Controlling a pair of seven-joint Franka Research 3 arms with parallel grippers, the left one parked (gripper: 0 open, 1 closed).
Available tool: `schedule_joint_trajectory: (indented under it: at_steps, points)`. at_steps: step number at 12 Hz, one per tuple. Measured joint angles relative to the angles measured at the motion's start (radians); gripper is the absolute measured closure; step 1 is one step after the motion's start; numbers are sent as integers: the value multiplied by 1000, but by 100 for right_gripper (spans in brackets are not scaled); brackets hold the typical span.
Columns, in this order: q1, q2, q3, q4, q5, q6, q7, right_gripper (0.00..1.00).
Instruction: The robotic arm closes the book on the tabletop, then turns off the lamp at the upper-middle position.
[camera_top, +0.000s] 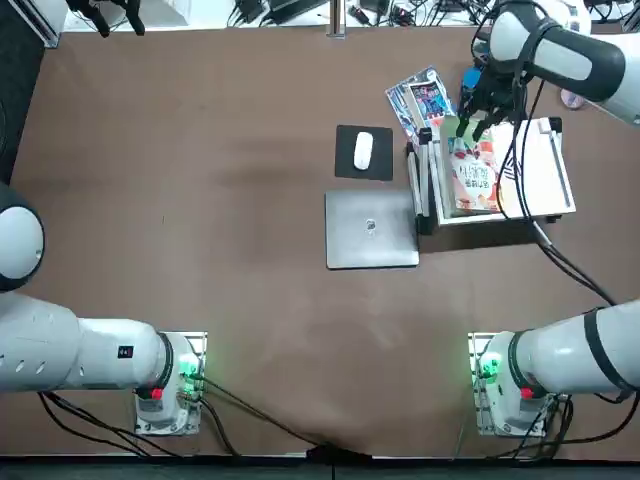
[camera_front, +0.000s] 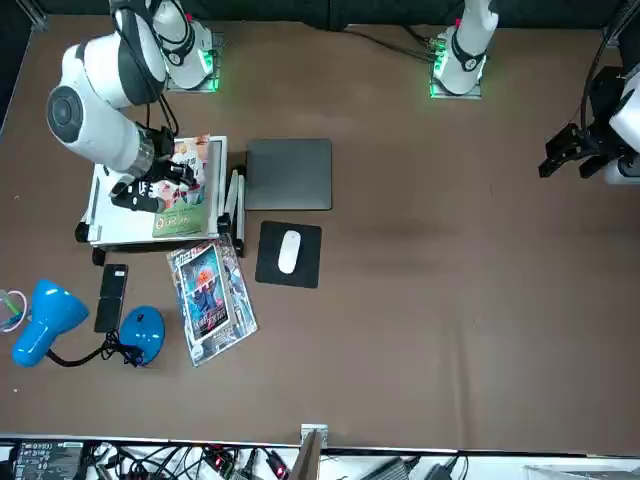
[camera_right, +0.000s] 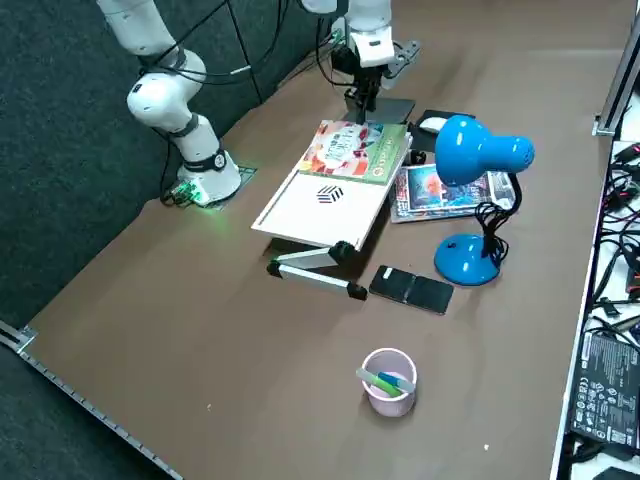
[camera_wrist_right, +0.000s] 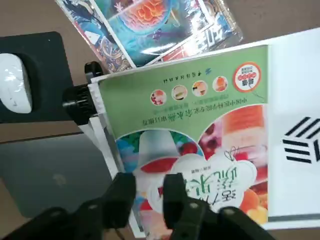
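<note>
A thin book with a light green and red-pink illustrated cover (camera_wrist_right: 190, 120) is seen closed, cover up, on a white folding stand (camera_right: 318, 208) marked with black diagonal stripes, which is set on the wide brown tabletop (camera_top: 250, 300) in front of the right robot arm's base. Above the book, the black two-finger right gripper (camera_wrist_right: 149, 185) is held by the white jointed right arm (camera_top: 580, 60), its fingers parted and the cover seen below them, with nothing gripped between.

Beyond the stand, near the far edge of the tabletop, a small desk lamp with a bright blue shade and round base (camera_right: 468, 260) is stood upright, its black bendy stem wrapped by a bundled cord. Between lamp and stand, a black rectangular folding device (camera_right: 412, 289) is laid flat. A pink-rimmed clear cup (camera_right: 389, 381), filled with green and blue pens, is placed near the lamp.

Glossy blue-printed magazines in clear plastic (camera_front: 212, 300) are spread just beyond the stand. At the stand's left side, a closed grey laptop (camera_top: 371, 229) is positioned; beyond it, a white mouse (camera_top: 363, 151) is rested on a black mat (camera_top: 345, 165).
</note>
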Motion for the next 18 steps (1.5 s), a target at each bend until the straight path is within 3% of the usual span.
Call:
schedule_joint_trajectory:
  at_steps: [2, 3, 8, 13, 14, 17, 18]
  points:
    - [7, 27, 0, -18, 0, 40, 1, 87]
    - [11, 42, 0, -26, 0, 58, 4, 92]
    - [52, 107, 1, -36, -1, 108, 31, 96]
    - [55, 102, 1, -18, -1, 104, 54, 95]
    - [55, 100, 1, -2, -1, 87, 68, 89]
    - [55, 90, 0, 90, -2, -21, 97, 57]
    - [53, 84, -4, 150, -20, -67, 106, 34]
